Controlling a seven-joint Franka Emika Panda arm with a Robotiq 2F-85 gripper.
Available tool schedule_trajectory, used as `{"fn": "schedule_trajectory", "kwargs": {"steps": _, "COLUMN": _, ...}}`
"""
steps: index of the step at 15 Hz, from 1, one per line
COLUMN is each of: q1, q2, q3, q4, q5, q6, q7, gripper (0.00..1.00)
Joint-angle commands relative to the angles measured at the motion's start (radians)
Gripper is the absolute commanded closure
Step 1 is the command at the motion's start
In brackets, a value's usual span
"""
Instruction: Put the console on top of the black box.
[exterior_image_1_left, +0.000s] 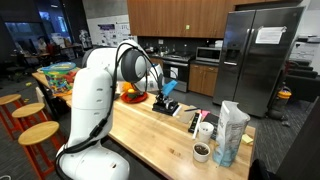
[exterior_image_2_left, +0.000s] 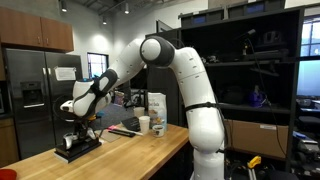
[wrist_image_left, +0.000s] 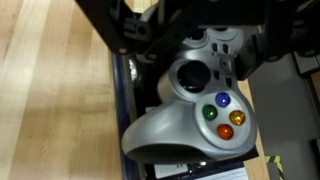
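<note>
step: placing, judged nearly done | console is seen over the black box, on or just above its top (contact cannot be judged) | gripper seems clamped on the console's upper part | next: console to be settled flat, then jaws opened | count: one console, one black box

The kitchen has a wooden counter, dark refrigerator, wall cabinets and stools.

Console atop black box; box on counter.
</note>
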Motion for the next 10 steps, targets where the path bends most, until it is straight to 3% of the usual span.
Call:
{"fn": "schedule_trajectory", "kwargs": {"steps": 1, "q1": -0.022, "q2": 0.017, "q3": 0.017, "q4": 0.019, "q5": -0.003, "q6": -0.009, "q7": -0.029, "gripper": 0.55}}
{"fn": "schedule_trajectory", "kwargs": {"steps": 2, "q1": -0.022, "q2": 0.017, "q3": 0.017, "q4": 0.018, "q5": -0.003, "q6": -0.008, "q7": -0.028, "gripper": 0.55}}
{"fn": "schedule_trajectory", "kwargs": {"steps": 3, "q1": -0.022, "q2": 0.018, "q3": 0.018, "q4": 0.019, "q5": 0.002, "q6": -0.014, "q7": -0.028, "gripper": 0.17}}
{"fn": "schedule_trajectory", "kwargs": {"steps": 4, "q1": -0.022, "q2": 0.018, "q3": 0.018, "q4": 0.018, "q5": 0.001, "q6": -0.015, "q7": -0.028, "gripper": 0.07}}
{"fn": "schedule_trajectory", "kwargs": {"steps": 7, "q1": -0.024, "q2": 0.027, "q3": 0.019, "q4": 0.015, "q5": 0.002, "q6": -0.016, "q7": -0.031, "gripper": 0.0}}
{"fn": "schedule_trajectory", "kwargs": {"steps": 10, "q1": -0.026, "q2": 0.035, "q3": 0.022, "q4": 0.014, "q5": 0.002, "q6": -0.018, "q7": -0.033, "gripper": 0.0}}
